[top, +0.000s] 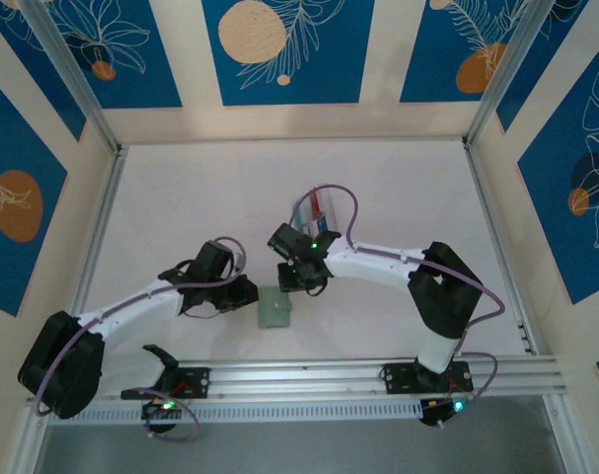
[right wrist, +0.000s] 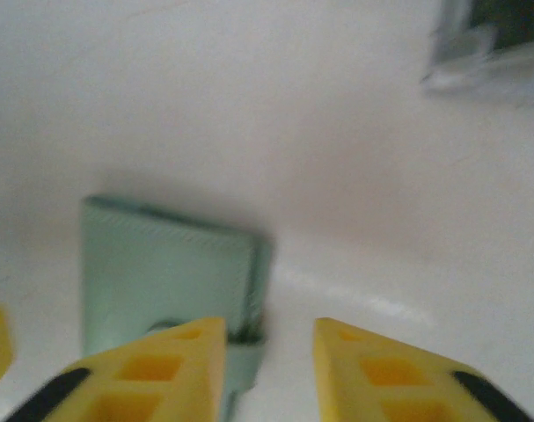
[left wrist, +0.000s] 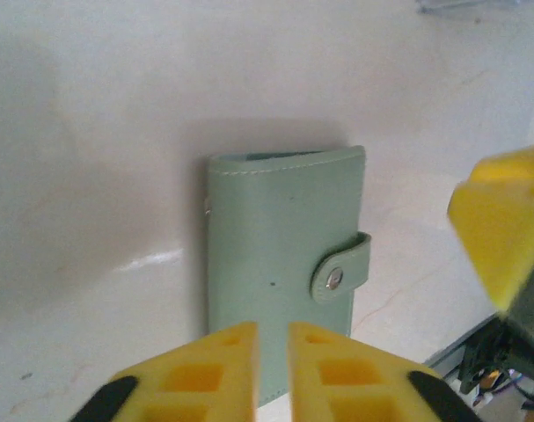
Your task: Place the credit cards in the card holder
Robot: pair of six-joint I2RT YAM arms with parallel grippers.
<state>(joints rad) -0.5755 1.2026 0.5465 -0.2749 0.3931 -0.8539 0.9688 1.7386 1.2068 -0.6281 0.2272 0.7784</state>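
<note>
Sage-green soft folding wallet point(top: 274, 308) seen from above, flat on white table point(top: 181, 197) near front rail point(top: 329, 373). Left wrist: smooth stitched cover, snap tab point(left wrist: 341, 272) fastened; left fingers point(left wrist: 223, 369) almost together at its near edge, grip unclear. Right wrist: right fingers point(right wrist: 174, 369) parted, empty. Probably light, floppy; pinch along fold.

- The top external camera looks down from above and behind the arm bases point(top: 422, 380), far enough back to take in the whole table point(top: 181, 197) and its patterned walls point(top: 279, 49).
- The left wrist camera sits low and close, looking past the left gripper point(left wrist: 273, 343) at the card holder point(left wrist: 284, 264).
- The right wrist camera, equally near, faces that card holder from another side; all three views share it.
</note>
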